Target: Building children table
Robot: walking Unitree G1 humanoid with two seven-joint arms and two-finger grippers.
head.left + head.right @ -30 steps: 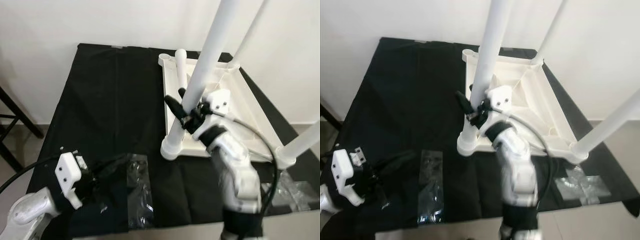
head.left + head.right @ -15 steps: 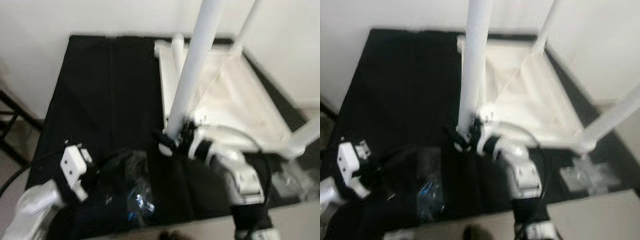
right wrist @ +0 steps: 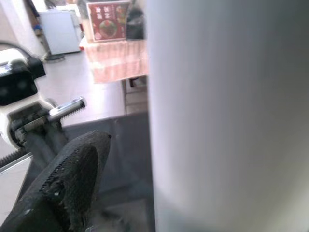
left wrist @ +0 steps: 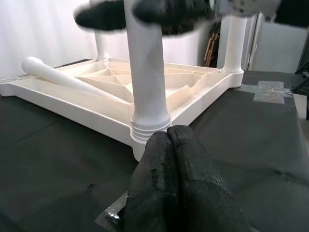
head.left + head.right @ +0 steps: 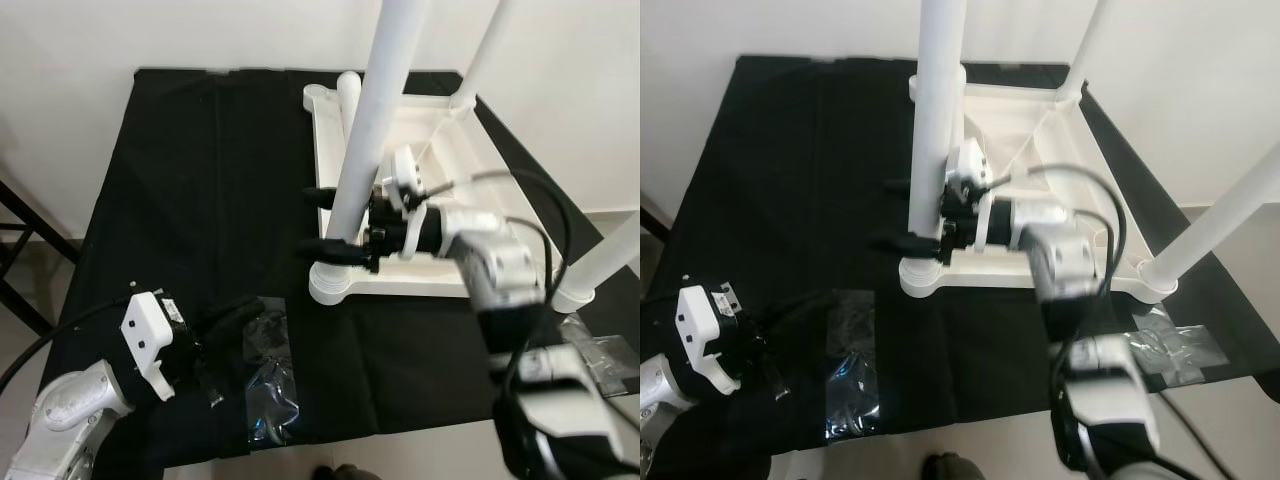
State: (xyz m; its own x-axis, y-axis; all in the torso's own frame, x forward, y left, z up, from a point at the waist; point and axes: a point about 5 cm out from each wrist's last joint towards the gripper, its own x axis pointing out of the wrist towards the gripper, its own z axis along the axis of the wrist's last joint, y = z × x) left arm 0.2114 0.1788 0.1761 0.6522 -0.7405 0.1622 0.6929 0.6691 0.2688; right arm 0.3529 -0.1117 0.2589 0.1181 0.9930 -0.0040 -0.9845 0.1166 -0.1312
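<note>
Between the right end effector (image 5: pixel 325 218) fingers stands the table leg (image 5: pixel 368 140)

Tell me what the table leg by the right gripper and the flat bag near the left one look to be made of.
Table leg: likely moulded plastic, smooth matte white, ridged collar where it meets the tabletop. Bag: thin clear plastic film, glossy, crinkled, catching glints on the black cloth.
</note>
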